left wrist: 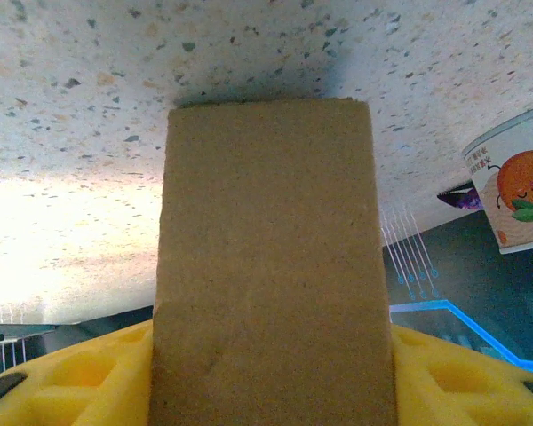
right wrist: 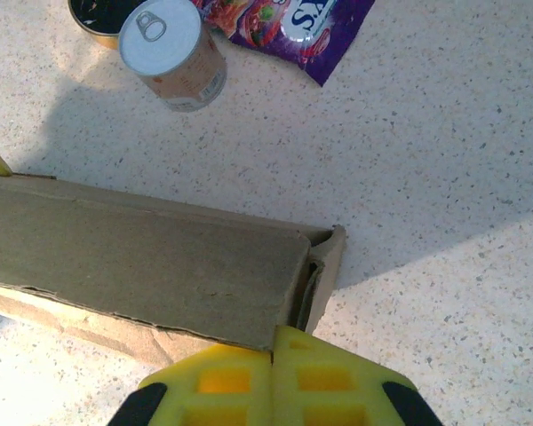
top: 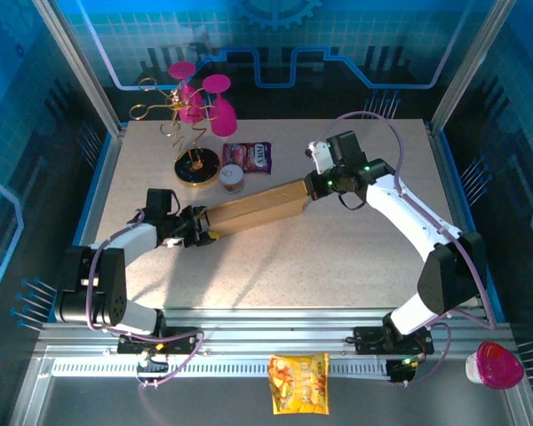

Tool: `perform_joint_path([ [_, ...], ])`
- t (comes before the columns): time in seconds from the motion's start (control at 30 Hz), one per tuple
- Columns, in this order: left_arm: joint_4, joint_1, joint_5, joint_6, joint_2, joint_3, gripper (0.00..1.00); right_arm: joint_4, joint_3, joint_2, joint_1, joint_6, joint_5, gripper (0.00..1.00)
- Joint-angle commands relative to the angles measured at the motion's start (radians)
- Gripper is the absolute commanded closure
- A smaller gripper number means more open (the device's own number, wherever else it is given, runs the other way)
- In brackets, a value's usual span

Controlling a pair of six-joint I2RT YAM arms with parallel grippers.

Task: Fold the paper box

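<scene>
Cardboard looks light, stiff but crushable: paper box (top: 258, 209) slants across mid-table, just near-side of the pull-tab can (top: 233, 178), left gripper (top: 201, 233) clamped on its left end, right gripper (top: 314, 186) pinched shut on the right end wall, so I'd hold at doubled edges.

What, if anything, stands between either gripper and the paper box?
Nothing visible. The left gripper straddles one end of the paper box; the right gripper, shut, sits at the other end. The can lies apart.

The paper box (right wrist: 142, 257) is matt brown cardboard, slightly rough. The table (right wrist: 444, 133) looks like smooth speckled stone. The can (right wrist: 169, 49) has a shiny metal lid.
</scene>
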Motion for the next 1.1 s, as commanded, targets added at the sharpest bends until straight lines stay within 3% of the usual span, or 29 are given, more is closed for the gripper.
perform_joint_path([
  [0.0, 0.017, 0.001, 0.021, 0.016, 0.036, -0.005, 0.64, 0.02, -0.017, 0.002, 0.038, -0.029, 0.005, 1.0],
  [0.07, 0.024, 0.007, 0.027, 0.031, 0.035, -0.003, 0.44, 0.012, -0.008, 0.012, 0.038, -0.029, 0.022, 1.0],
  [0.17, -0.055, 0.026, 0.042, 0.129, 0.019, 0.032, 0.28, -0.023, 0.028, 0.037, 0.039, -0.021, 0.048, 1.0],
  [0.3, -0.254, 0.052, 0.026, 0.303, -0.042, 0.099, 0.17, -0.061, 0.082, 0.065, 0.045, -0.015, 0.076, 1.0],
  [0.47, -0.395, 0.077, 0.003, 0.41, -0.13, 0.109, 0.06, -0.097, 0.135, 0.103, 0.049, -0.01, 0.09, 1.0],
  [0.7, -0.624, 0.118, -0.126, 0.57, -0.226, 0.168, 0.06, -0.151, 0.216, 0.165, 0.051, 0.006, 0.102, 1.0],
  [0.83, -0.736, 0.13, -0.226, 0.685, -0.239, 0.27, 0.12, -0.167, 0.252, 0.193, 0.052, 0.012, 0.101, 1.0],
  [1.0, -0.903, 0.112, -0.445, 0.994, -0.242, 0.481, 0.36, -0.197, 0.3, 0.227, 0.052, 0.02, 0.103, 1.0],
  [1.07, -0.916, 0.074, -0.494, 1.159, -0.253, 0.541, 0.55, -0.201, 0.312, 0.231, 0.052, 0.021, 0.103, 1.0],
])
